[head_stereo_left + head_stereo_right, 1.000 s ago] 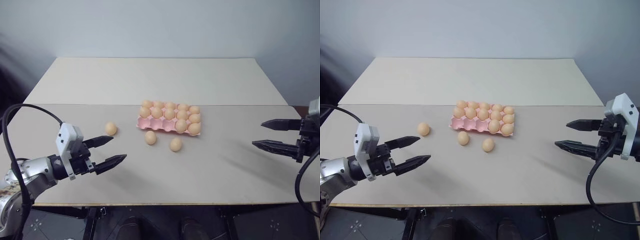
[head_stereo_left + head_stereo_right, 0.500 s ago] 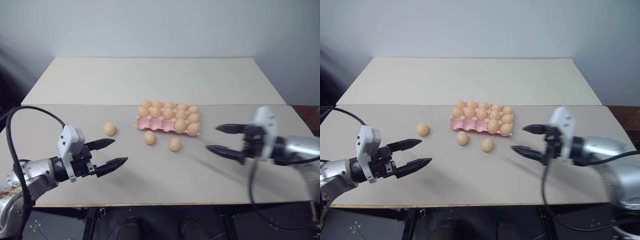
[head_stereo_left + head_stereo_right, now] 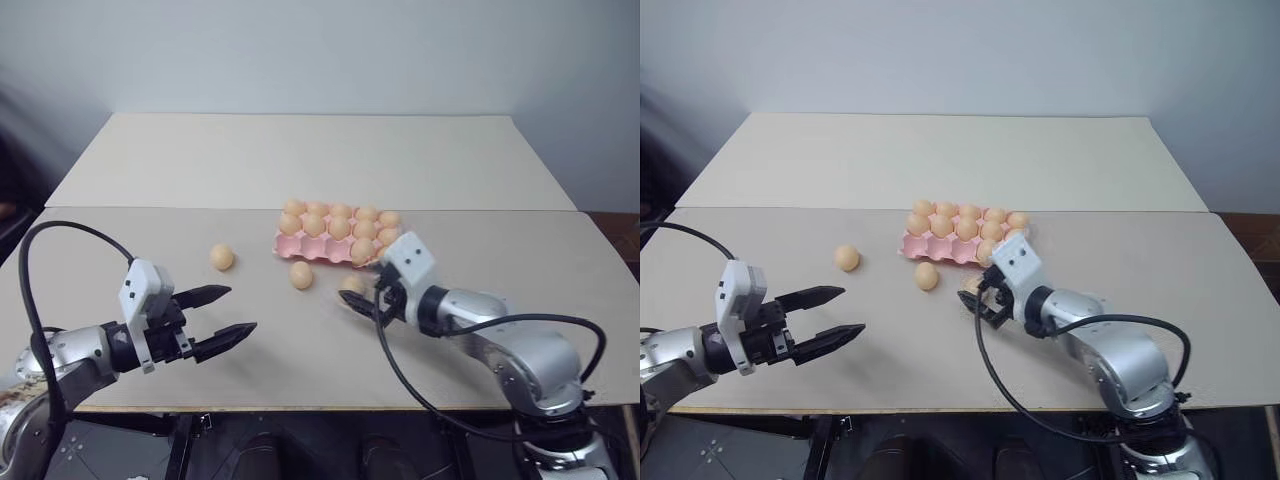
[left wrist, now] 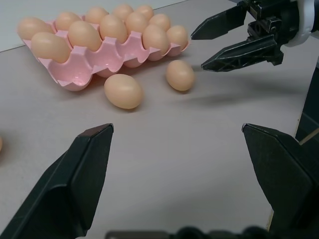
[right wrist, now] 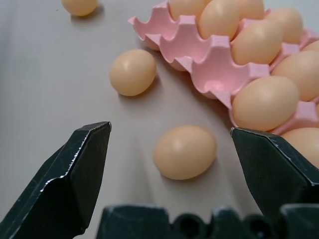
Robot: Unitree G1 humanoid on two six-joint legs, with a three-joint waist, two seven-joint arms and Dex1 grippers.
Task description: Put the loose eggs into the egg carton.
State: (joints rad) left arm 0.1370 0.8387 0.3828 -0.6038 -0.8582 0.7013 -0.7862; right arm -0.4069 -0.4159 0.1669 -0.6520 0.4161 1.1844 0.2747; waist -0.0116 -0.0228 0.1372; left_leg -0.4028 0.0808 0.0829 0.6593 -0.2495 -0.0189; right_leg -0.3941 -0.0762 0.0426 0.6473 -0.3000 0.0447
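Head views: my right gripper low over table, jaws spread wide, empty, aimed at nearest loose egg so fingers can straddle it; that egg lies just in front of egg carton, by its near-right corner. 2nd loose egg just left of it, close to carton's front edge; 3rd well apart to the left. I count three loose here; can't tell if there's a 4th. My left gripper hangs over near-left table, jaws apart, nothing held, prob. parked to leave room. Carton mostly full; free cups seem to be at front-left. L wrist view: two loose eggs before carton front, front-left cup empty, right gripper beyond with jaws apart. R wrist view: target egg centred betw. my fingers, not touched yet. Obstacles: carton wall close beside right finger, could snag; 2nd egg near, might roll if nudged.
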